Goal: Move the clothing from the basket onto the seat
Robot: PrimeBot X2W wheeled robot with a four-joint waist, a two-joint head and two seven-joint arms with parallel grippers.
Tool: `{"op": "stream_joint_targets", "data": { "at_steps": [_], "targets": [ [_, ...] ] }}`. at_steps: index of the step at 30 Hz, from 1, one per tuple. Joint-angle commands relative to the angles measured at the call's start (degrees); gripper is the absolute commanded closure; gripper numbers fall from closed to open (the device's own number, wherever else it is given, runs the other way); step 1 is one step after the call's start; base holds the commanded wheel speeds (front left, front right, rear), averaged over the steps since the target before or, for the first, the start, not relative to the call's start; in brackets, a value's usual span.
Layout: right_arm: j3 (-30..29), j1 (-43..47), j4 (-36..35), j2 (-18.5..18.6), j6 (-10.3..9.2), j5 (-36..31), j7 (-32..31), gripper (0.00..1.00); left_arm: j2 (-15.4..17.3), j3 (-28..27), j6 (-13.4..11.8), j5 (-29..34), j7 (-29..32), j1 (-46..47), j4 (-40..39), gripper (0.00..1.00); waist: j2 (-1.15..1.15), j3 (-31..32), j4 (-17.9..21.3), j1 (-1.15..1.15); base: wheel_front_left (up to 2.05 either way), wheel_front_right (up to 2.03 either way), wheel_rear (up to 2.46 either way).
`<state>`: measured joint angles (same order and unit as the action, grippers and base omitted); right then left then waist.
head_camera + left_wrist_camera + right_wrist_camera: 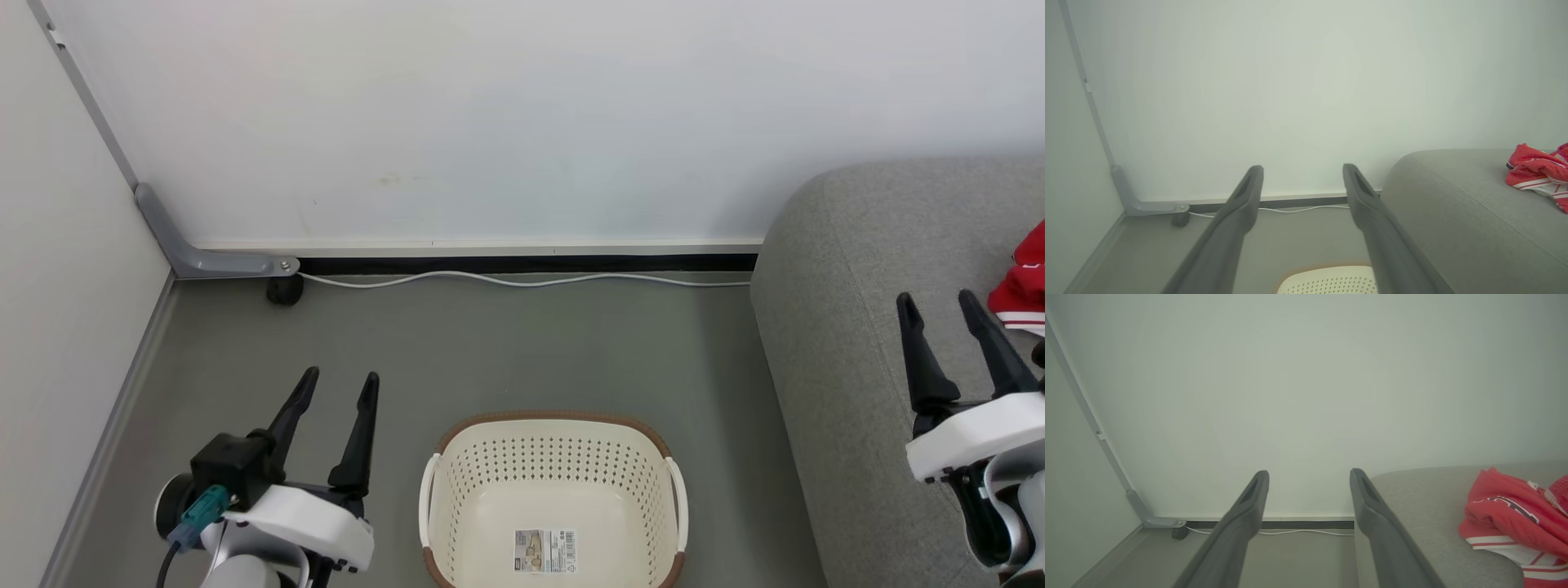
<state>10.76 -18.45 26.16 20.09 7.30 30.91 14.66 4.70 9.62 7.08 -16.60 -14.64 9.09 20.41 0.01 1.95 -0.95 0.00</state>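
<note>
The cream basket point(457, 482) stands on the floor at the bottom centre, holding nothing but a paper label point(545, 550); its far rim point(1327, 271) shows in the left wrist view. Red clothing point(1022, 286) with white stripes lies bunched on the grey seat point(849, 327) at the right edge. In the wrist views the clothing point(1539, 173) point(1511, 516) rests on the seat point(1453, 196) point(1421, 498) to the right of the fingers. My left gripper point(340, 380) point(1302, 168) is open, left of the basket. My right gripper point(937, 299) point(1309, 473) is open above the seat, left of the clothing.
A white wall runs across the back with a white cable point(522, 280) lying along its base. A grey bracket point(204, 260) and a small black wheel point(284, 291) sit in the left corner. Grey floor point(522, 351) lies between basket and wall.
</note>
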Motion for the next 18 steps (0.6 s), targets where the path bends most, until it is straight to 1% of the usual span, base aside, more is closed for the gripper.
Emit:
{"op": "stream_joint_targets", "data": {
  "at_steps": [1, 8, 18],
  "targets": [
    [0.83, 0.85, -2.2, 0.74, 0.19, -1.65, 0.34, 0.0, 0.52, -3.36, -0.02, 0.98, -0.36, 0.4, -1.51, 0.0, -0.01, 0.34, -0.27, 0.0, 0.0, 0.0, 0.0],
    [0.25, 5.13, -5.75, -2.49, 0.19, -4.11, 0.34, 0.0, -0.29, -9.12, -1.02, 4.79, -0.36, -4.09, -2.84, 0.0, -0.01, 0.45, -0.29, 0.0, 0.0, 0.0, 0.0],
    [-0.05, 10.08, -7.09, -4.73, 0.19, -6.97, 0.34, 0.0, -1.43, -12.63, -1.98, 7.54, -0.36, -8.69, -4.51, 0.0, -0.01, -0.73, 0.02, 0.0, 0.0, 0.0, 0.0]
  ]
}}
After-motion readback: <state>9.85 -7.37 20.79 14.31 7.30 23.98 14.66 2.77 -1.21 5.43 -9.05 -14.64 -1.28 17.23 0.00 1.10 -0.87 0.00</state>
